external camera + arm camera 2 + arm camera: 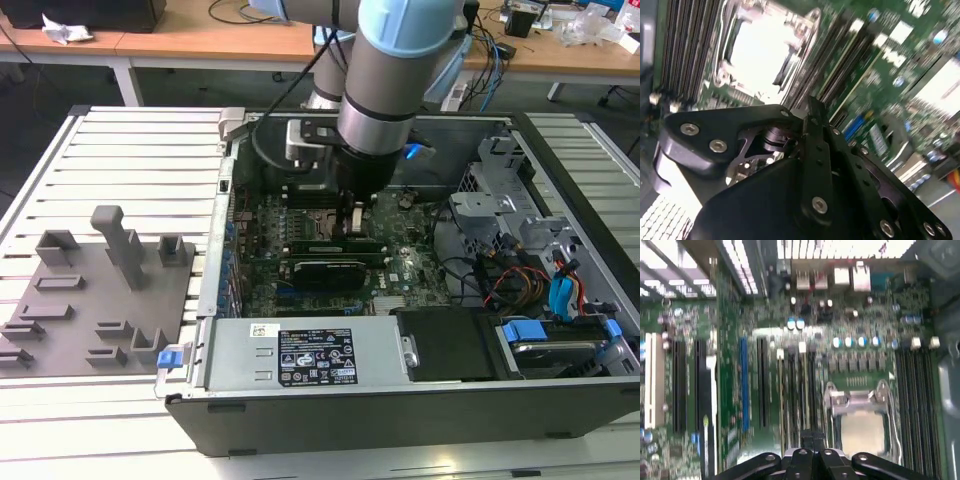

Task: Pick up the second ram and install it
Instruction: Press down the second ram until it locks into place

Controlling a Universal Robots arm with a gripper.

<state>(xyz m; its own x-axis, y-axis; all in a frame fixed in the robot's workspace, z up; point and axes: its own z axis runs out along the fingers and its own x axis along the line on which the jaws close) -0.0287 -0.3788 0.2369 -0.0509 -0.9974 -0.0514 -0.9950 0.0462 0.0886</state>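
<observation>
Exterior view, claw (352, 222) over motherboard (400, 265)

Count of items on the bench

One open computer case (420, 400), one robot arm (390, 90) with one gripper (812, 440) inside it, one grey fixture plate (90, 300) well off to the side of the gripper, one motherboard (400, 270) beneath the gripper.
</observation>
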